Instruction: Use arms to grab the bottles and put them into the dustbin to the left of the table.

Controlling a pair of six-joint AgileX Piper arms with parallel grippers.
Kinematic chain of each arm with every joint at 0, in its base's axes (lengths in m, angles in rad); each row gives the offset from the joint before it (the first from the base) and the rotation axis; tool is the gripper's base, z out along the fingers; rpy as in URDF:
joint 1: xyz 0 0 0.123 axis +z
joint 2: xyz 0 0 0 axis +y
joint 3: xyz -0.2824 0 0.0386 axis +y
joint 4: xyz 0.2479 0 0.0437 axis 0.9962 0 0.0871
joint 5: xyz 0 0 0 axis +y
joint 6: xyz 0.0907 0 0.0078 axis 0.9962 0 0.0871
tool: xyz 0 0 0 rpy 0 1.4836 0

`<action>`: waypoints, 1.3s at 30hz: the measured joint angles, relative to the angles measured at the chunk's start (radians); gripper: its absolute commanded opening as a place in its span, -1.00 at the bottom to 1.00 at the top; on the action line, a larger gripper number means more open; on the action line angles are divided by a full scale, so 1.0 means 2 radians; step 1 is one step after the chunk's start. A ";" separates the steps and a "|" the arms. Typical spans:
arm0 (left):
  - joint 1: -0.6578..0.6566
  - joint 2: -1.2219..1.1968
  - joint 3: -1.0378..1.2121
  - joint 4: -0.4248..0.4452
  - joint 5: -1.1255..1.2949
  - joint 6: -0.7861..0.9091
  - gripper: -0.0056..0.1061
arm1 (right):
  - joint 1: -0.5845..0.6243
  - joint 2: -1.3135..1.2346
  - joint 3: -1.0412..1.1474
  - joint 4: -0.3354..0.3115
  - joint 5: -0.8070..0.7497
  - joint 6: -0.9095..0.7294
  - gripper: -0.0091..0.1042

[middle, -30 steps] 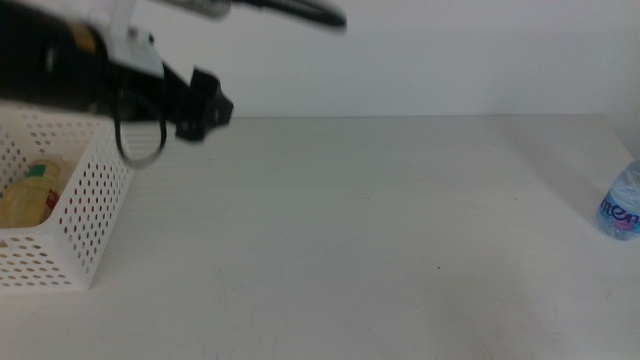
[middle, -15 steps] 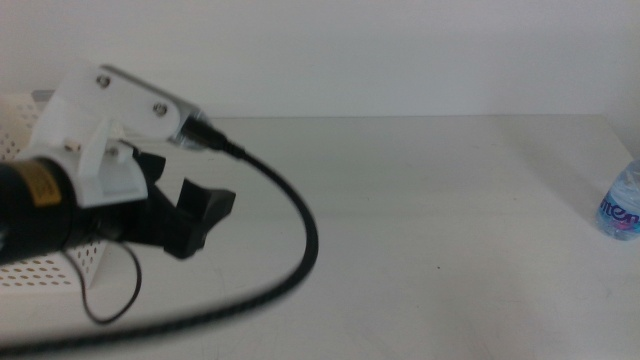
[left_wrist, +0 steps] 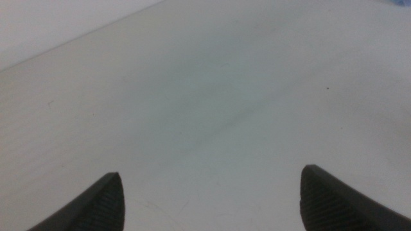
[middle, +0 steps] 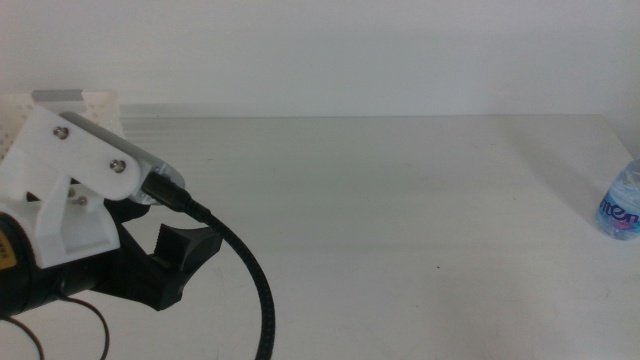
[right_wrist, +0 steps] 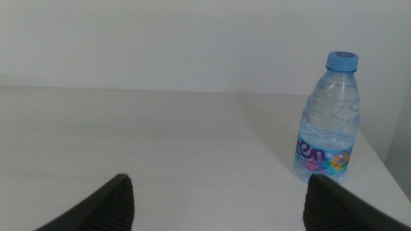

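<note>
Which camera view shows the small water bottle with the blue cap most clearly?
The right wrist view shows the water bottle best: it stands upright, whole, from blue cap to label, beyond the open right gripper. The middle view shows only part of it, cut by the picture's right edge. The left wrist view shows only bare table between the open left gripper.

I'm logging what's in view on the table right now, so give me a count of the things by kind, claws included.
Water bottle: 1, clear, blue cap, upright at the table's right edge.
White basket: 1, only its rim shows behind the left arm.
Claws: 2, left claw open over the table beside the basket; right claw open, facing the bottle.
Total: 4
</note>
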 measured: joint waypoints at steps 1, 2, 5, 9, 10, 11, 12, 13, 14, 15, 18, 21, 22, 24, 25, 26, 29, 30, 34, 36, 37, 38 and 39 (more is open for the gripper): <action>0.000 -0.001 0.000 -0.001 0.000 0.000 0.72 | 0.000 0.000 0.000 0.000 0.000 0.000 0.47; 0.000 -0.002 0.000 -0.001 0.000 0.000 0.72 | 0.000 0.000 0.000 0.000 0.000 0.000 0.47; 0.000 -0.004 0.000 -0.001 -0.001 0.000 0.72 | 0.000 0.000 0.000 0.000 0.000 0.000 0.47; 0.000 -0.025 0.000 0.003 -0.001 0.000 0.72 | 0.000 0.000 0.000 0.000 0.000 0.000 0.47; 0.000 -0.033 0.000 0.005 -0.001 0.000 0.72 | 0.000 0.000 0.000 0.000 0.000 0.000 0.47; 0.000 -0.038 0.000 0.008 -0.001 0.000 0.72 | 0.000 0.000 0.000 0.000 0.000 0.000 0.47; 0.000 -0.045 0.000 0.011 -0.001 0.000 0.72 | 0.000 0.000 0.000 0.000 0.000 0.000 0.47; 0.000 -0.050 0.000 0.016 0.000 0.000 0.72 | 0.000 0.000 0.000 0.000 0.000 0.000 0.47; 0.000 -0.054 0.001 0.018 0.001 -0.001 0.72 | 0.000 0.000 0.000 0.000 0.000 0.000 0.47; 0.000 -0.057 0.002 0.020 0.002 -0.003 0.72 | 0.000 0.000 0.000 0.000 0.000 0.000 0.47; 0.000 -0.059 0.012 0.021 0.008 -0.020 0.72 | 0.000 0.000 0.000 0.000 0.000 0.000 0.47; 0.000 -0.059 0.022 0.021 0.013 -0.046 0.72 | 0.000 0.000 0.000 0.000 0.000 0.000 0.47; 0.000 -0.059 0.022 0.022 0.014 -0.051 0.72 | 0.000 0.000 0.000 0.000 0.000 0.000 0.47; 0.000 -0.059 0.022 0.028 0.014 -0.058 0.72 | 0.000 0.000 0.000 0.000 0.000 0.000 0.47; 0.000 -0.059 0.022 0.034 0.014 -0.064 0.72 | 0.000 0.000 0.000 0.000 0.000 0.000 0.47; 0.000 -0.059 0.022 0.041 0.014 -0.069 0.72 | 0.000 0.000 0.000 0.000 0.000 0.000 0.47; 0.000 -0.059 0.022 0.059 0.014 -0.093 0.72 | 0.000 0.000 0.000 0.000 0.000 0.000 0.47; 0.000 -0.059 0.022 0.062 0.015 -0.098 0.72 | 0.000 0.000 0.000 0.000 0.000 0.000 0.47; 0.000 -0.059 0.022 0.066 0.015 -0.115 0.72 | 0.000 0.000 0.000 0.000 0.000 0.000 0.47; 0.000 -0.059 0.022 0.066 0.015 -0.116 0.72 | 0.000 0.000 0.000 0.000 0.000 0.000 0.47; 0.000 -0.059 0.022 0.067 0.015 -0.116 0.72 | 0.000 0.000 0.000 0.000 0.000 0.000 0.47; 0.000 -0.059 0.022 0.070 0.015 -0.116 0.72 | 0.000 0.000 0.000 0.000 0.000 0.000 0.47; 0.000 -0.059 0.022 0.067 0.015 -0.116 0.72 | 0.000 0.000 0.000 0.000 0.000 0.000 0.47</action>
